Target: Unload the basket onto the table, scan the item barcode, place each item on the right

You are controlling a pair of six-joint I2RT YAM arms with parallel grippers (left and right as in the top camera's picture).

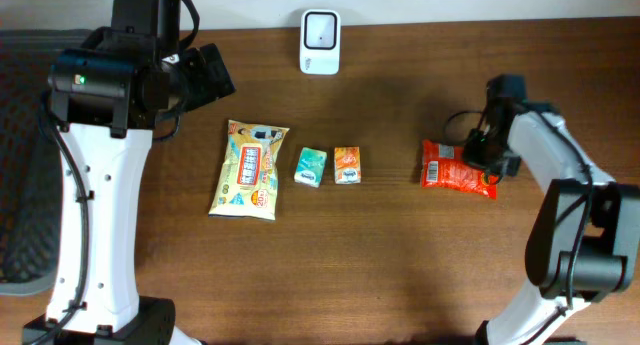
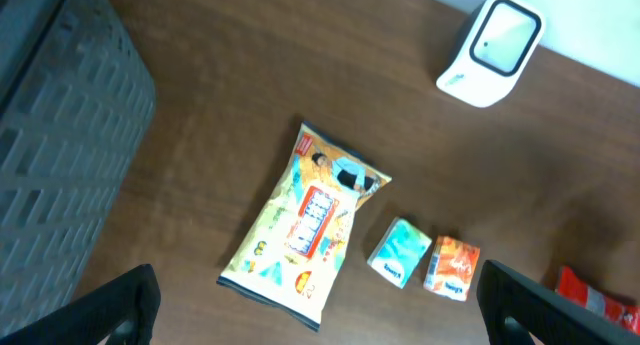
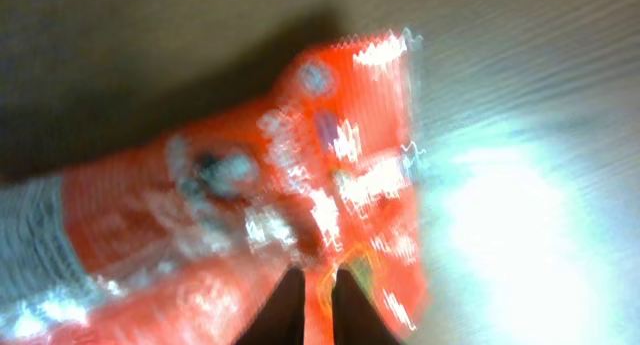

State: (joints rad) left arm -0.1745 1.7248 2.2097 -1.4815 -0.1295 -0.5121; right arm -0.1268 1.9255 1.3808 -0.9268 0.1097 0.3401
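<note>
Red snack packet [image 1: 457, 171] on the right side of the table [image 1: 400, 265], right gripper [image 3: 318, 293] just above it
left gripper [image 2: 320, 320] is up high with jaws wide apart, looking down at the yellow pouch [image 1: 250, 169], teal box [image 1: 311, 167] and orange box [image 1: 347, 165]; white scanner [image 1: 320, 41] sits at the far edge

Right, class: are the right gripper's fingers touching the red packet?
Not touching. The right wrist view shows an edge of the red packet beneath the right gripper's dark fingers at the frame's bottom.
</note>
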